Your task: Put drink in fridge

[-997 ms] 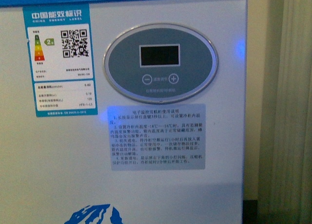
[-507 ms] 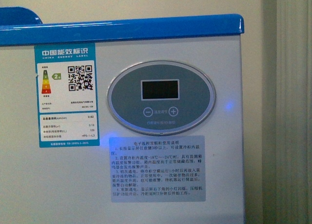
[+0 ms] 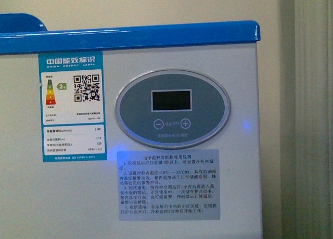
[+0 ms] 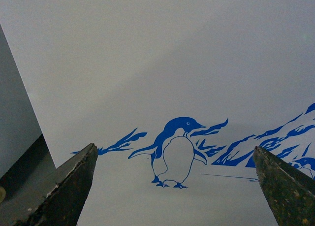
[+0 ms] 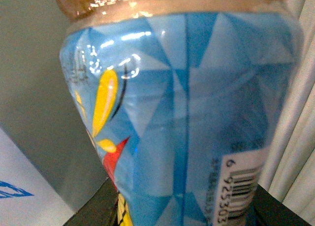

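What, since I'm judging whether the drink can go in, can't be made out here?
Fridge lids and inside: front view, hidden above the blue rim; open or shut unknown.
Drink cap: right wrist view, cut off by the frame edge.
Instruction label: front view, print too small to read.

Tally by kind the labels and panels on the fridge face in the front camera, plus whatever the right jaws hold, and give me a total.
Energy label: 1
Instruction sticker: 1
Oval control panel: 1
Drink bottle: 1
Total, with three on the fridge: 4
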### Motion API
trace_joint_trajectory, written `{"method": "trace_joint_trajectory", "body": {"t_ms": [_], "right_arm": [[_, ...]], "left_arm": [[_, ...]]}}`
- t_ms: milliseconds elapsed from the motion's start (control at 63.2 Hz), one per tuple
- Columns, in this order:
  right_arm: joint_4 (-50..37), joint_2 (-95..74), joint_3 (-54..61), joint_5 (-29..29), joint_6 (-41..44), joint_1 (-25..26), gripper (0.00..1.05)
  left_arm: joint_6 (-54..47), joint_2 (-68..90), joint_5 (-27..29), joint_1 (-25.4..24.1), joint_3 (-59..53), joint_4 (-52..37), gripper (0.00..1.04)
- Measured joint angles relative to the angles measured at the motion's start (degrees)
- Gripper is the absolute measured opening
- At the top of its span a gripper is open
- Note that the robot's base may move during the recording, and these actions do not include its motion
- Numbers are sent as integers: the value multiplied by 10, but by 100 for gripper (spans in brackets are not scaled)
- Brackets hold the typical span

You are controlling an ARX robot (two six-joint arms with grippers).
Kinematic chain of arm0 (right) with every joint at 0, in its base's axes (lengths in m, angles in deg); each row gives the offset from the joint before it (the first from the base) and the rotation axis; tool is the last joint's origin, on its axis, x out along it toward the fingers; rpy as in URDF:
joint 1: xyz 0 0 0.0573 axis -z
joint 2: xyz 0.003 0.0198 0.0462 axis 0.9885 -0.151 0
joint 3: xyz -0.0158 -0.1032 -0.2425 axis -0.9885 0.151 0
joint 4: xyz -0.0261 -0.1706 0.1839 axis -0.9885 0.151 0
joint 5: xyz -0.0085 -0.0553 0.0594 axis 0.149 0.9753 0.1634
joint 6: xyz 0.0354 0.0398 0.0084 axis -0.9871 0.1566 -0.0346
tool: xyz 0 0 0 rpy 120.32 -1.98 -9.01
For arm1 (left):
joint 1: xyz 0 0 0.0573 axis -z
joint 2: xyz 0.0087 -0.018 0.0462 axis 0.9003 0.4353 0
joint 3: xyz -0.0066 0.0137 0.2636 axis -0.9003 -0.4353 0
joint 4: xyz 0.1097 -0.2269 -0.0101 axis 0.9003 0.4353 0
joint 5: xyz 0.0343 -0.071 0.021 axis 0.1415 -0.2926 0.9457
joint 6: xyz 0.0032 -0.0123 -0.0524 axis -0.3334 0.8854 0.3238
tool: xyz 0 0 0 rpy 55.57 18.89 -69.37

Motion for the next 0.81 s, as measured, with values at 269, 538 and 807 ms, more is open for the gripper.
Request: {"method": "trace_joint_trajectory", "body": {"t_ms": [269,538,807], "right_arm": [[-2,7,3,2,0,0,40],[-2,7,5,2,0,0,40],[-2,7,5,2,0,0,40]], "left_arm": [[0,0,0,0,0,0,97],[0,0,0,0,0,0,97],[0,0,0,0,0,0,97]]}}
